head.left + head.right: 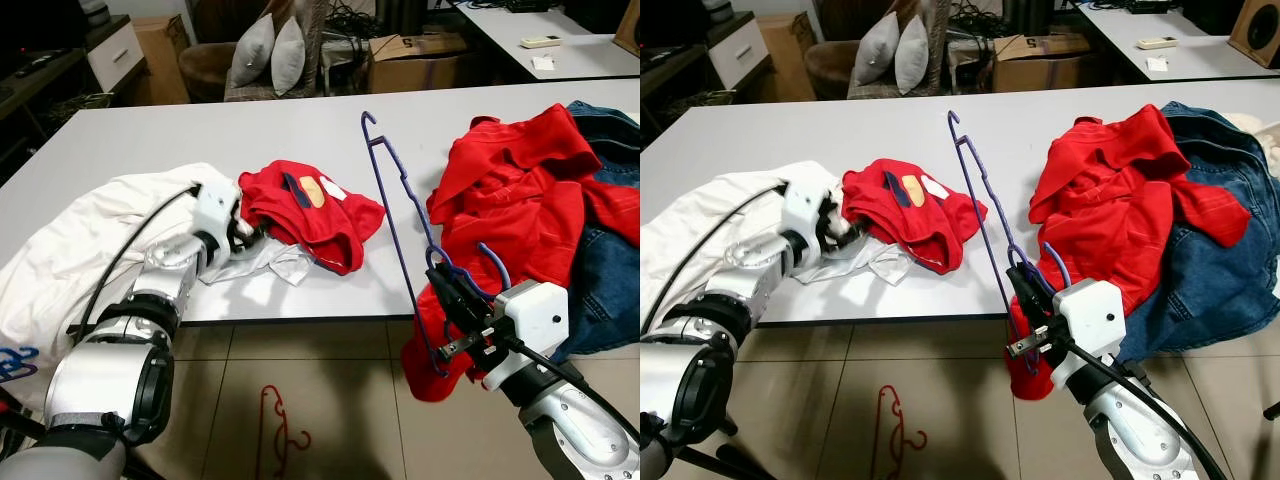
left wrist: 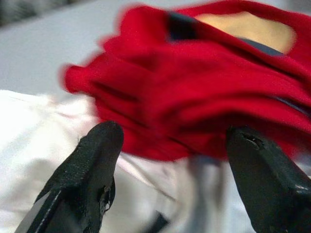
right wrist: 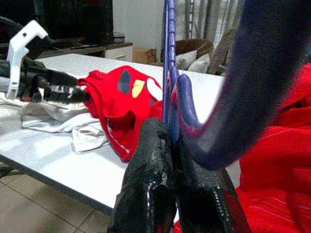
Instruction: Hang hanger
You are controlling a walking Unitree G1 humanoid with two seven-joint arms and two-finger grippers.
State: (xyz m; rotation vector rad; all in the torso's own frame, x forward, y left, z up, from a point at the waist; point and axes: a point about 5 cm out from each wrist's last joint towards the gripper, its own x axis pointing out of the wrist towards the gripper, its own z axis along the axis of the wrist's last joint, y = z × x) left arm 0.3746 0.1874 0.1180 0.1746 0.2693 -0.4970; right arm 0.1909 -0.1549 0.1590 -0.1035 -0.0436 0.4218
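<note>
A blue-purple hanger (image 1: 395,225) stands tilted over the white table's front edge, one shoulder end up. My right gripper (image 1: 447,296) is shut on its lower bend, and the right wrist view shows the black fingers (image 3: 155,179) pinching the blue wire (image 3: 171,97). A small red shirt (image 1: 310,210) with a yellow patch lies crumpled mid-table. My left gripper (image 1: 248,238) is open at that shirt's left edge, its fingertips (image 2: 97,155) either side of the red cloth (image 2: 204,97) above white fabric.
A white garment (image 1: 90,240) is heaped at the table's left. A big red garment (image 1: 520,200) lies over blue denim (image 1: 605,270) at the right and hangs off the front edge. A red hanger (image 1: 278,425) lies on the tiled floor.
</note>
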